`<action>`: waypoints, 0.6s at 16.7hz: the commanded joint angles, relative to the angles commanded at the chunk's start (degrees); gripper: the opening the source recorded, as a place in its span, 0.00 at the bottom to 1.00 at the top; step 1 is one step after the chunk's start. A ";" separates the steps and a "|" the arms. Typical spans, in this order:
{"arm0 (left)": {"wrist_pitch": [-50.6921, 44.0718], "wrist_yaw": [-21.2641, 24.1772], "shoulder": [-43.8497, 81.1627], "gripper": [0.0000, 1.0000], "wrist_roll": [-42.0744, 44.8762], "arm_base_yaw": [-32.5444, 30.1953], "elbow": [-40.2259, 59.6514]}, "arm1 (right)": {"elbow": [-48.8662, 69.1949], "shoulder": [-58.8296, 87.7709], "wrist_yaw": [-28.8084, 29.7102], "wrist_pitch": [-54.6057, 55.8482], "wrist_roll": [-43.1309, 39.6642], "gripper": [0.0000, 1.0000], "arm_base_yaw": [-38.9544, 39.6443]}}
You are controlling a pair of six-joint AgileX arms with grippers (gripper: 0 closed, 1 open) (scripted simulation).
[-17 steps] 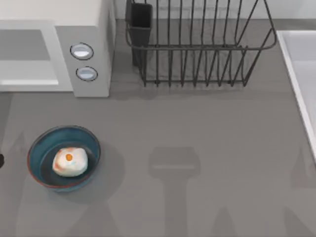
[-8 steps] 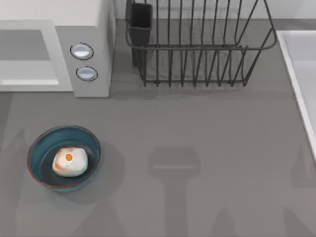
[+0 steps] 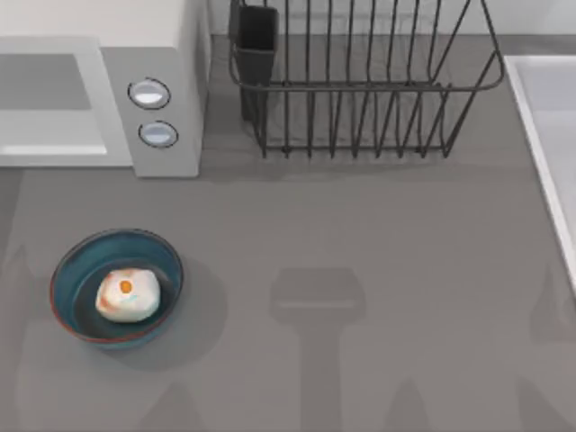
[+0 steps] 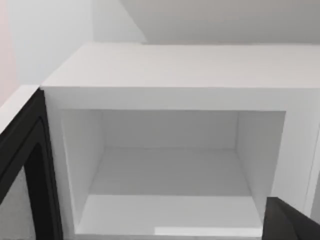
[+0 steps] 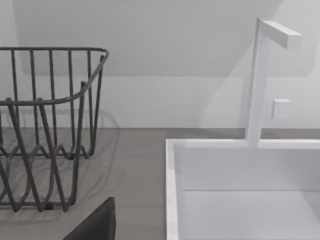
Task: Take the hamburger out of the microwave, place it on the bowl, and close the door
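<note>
The hamburger [image 3: 127, 295] already sits in the bowl [image 3: 67, 270] at the worktop's [image 3: 360, 234] left, and the microwave [image 4: 175, 75] stands empty with its door [image 4: 22, 150] swung open, so closing is what remains. The left arm should probably reach behind the door's outer face and push steadily through its arc. Whether either arm's fingers are open cannot be told, and nothing is seen held.

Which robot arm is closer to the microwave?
Left. The left arm faces the open microwave right in front of it; the right arm is by the dish rack and sink, on the table's right.
</note>
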 joint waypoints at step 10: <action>-10.87 4.48 17.61 0.00 12.29 9.47 15.91 | 0.00 0.00 0.00 0.00 0.00 1.00 0.00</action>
